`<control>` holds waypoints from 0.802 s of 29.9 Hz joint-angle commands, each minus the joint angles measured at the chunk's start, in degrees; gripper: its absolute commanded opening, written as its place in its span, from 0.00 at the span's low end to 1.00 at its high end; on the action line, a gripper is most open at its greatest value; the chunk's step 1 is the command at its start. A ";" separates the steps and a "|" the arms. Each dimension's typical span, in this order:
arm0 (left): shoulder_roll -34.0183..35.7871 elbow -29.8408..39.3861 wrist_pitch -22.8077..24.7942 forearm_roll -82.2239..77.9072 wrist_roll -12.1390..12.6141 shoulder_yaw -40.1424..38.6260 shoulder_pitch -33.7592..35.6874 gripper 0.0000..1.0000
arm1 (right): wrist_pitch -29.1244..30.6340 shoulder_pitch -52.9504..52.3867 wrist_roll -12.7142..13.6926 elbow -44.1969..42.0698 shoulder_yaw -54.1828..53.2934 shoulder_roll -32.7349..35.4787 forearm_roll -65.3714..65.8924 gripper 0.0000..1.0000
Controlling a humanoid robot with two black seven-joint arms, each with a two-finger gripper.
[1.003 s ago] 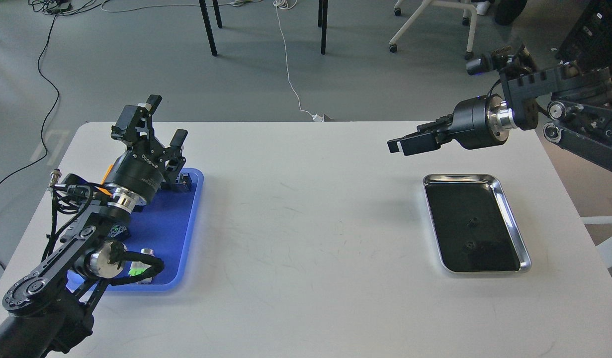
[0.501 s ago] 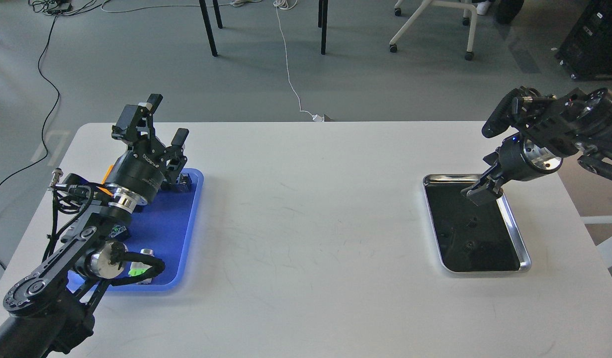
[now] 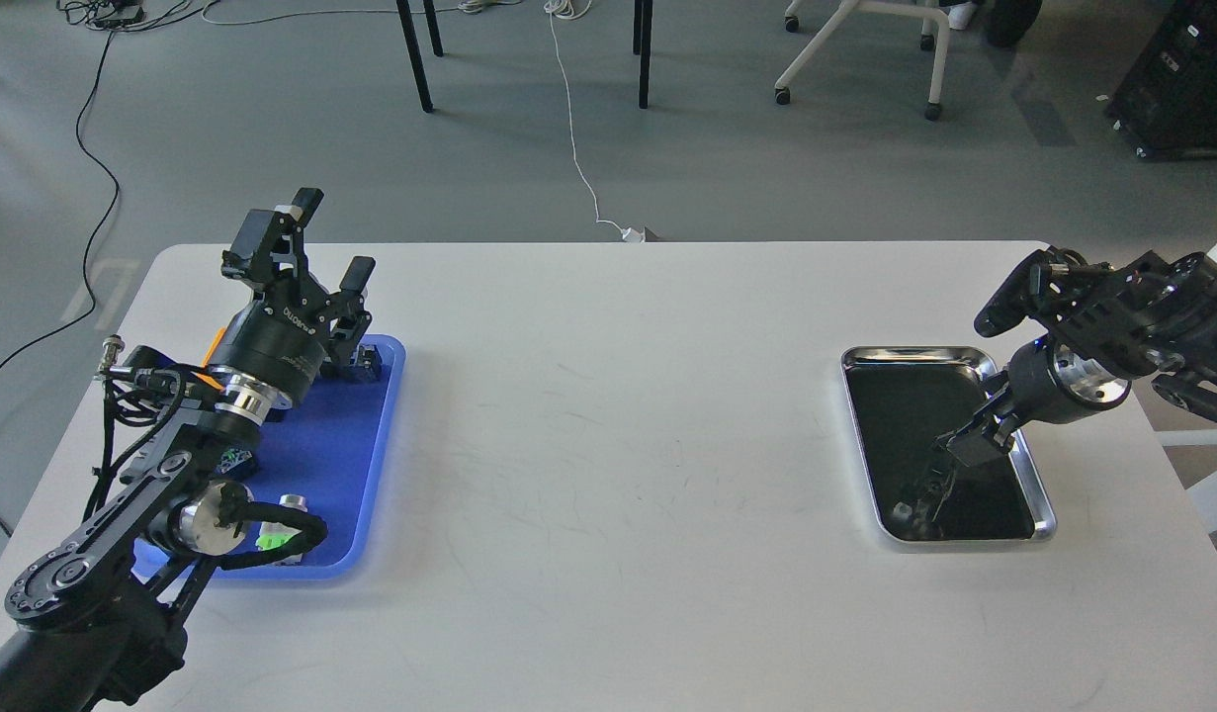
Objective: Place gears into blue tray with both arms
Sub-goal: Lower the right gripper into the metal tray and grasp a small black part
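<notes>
The blue tray (image 3: 321,445) lies at the table's left side. My left gripper (image 3: 333,237) hovers over its far end, open and empty, fingers pointing up and away. At the right, my right gripper (image 3: 972,450) points steeply down into the silver metal tray (image 3: 914,352), its tip low over the tray's dark floor right of centre. Its fingers are dark against the dark floor and cannot be told apart. The gears are hard to make out in that tray among the gripper's reflection; one faint dark speck (image 3: 932,487) shows below the tip.
On the blue tray are a part with a green bit (image 3: 272,539) at the near end and a black part (image 3: 367,362) at the far end. My left arm covers the tray's left half. Chair and table legs stand beyond the table's far edge.
My right arm has swung from high above the table's far right down into the silver tray, turning its gripper from a slant to pointing steeply downward. The left arm has stayed put.
</notes>
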State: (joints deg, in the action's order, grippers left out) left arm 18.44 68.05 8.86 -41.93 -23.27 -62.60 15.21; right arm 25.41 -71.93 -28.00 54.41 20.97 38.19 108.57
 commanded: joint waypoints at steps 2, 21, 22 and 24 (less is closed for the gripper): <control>-0.07 0.07 0.02 0.00 -0.02 0.11 0.00 0.98 | -0.27 1.61 0.00 -2.11 -0.57 -0.31 -0.29 0.75; 0.55 0.07 0.46 0.00 -0.02 0.03 0.00 0.98 | -0.09 5.48 0.00 -7.12 -4.27 -5.41 -4.24 0.65; 0.55 0.07 0.46 0.00 -0.02 0.03 0.00 0.98 | -0.10 5.48 0.00 -7.21 -4.27 -5.41 -4.24 0.65; 0.55 0.07 0.46 0.00 -0.02 0.03 0.00 0.98 | -0.10 5.66 0.00 -7.30 -4.36 -5.41 -4.24 0.65</control>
State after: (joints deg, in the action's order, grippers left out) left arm 18.94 68.12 9.32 -41.93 -23.29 -62.56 15.21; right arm 25.35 -66.46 -28.00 47.36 16.68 32.88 104.33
